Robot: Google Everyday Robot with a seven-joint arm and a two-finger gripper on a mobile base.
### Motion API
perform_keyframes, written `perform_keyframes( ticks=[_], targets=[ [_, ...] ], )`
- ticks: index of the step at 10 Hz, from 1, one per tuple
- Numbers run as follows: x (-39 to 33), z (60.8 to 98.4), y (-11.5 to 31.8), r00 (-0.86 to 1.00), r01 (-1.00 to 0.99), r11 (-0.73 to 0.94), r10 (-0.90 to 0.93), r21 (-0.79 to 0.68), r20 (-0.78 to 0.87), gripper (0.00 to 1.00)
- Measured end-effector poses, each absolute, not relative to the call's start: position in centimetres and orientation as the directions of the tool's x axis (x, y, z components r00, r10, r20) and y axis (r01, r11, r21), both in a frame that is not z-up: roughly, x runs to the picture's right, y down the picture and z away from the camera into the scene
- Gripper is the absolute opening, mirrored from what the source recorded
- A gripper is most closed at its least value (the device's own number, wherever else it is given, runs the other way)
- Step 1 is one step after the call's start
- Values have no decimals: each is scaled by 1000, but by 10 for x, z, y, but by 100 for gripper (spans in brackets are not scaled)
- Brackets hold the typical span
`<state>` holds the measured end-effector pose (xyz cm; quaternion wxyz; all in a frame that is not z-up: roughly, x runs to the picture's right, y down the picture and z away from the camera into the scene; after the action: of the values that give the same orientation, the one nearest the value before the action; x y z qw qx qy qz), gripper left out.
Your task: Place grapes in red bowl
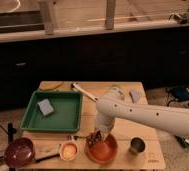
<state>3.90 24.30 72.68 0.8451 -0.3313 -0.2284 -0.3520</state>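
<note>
1. Nearest, along front edge of counter (pixel 153 156), left to right: maroon-brown bowl (pixel 19 152), small pale cup (pixel 69 150) with orange inside, red bowl (pixel 107 150), metal cup (pixel 136 146).
2. Maroon-brown bowl overhung the front-left corner, apart from the pale cup. Dark thin handle-like item (pixel 45 158) lay between them; could not identify.
3. Red bowl sat between pale cup and metal cup: just beside the pale cup, clear gap to the metal cup.
4. Grapes (pixel 93 138) appeared as a dark cluster at the red bowl's back-left rim, over its inside. Could not tell whether resting in the bowl or hanging just above it.
5. Gripper (pixel 99 134) pointed down right over the grapes, touching or nearly touching their top. Jaws were part open; could not tell whether they were grasping the grapes.
6. White arm (pixel 153 117) extended from the right edge across the counter's right half, then bent down to the gripper.
7. Green tray (pixel 53 93) occupied the left-back part of the counter. Grey-blue sponge (pixel 45 106) lay inside, toward its back-left.
8. Further back: pale stick-like item (pixel 85 93) lying diagonally just right of the tray, small grey object (pixel 135 95) near the back-right corner. Both too unclear to name.
</note>
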Motion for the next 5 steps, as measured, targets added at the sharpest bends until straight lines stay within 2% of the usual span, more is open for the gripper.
perform_keyframes(
  ticks=[2,3,5],
  targets=[
    [41,724,248,650,745,531,-439,-405,621,55],
    [43,721,252,654,741,533,-433,-410,620,67],
    [45,717,258,660,735,536,-423,-416,621,79]
  ],
)
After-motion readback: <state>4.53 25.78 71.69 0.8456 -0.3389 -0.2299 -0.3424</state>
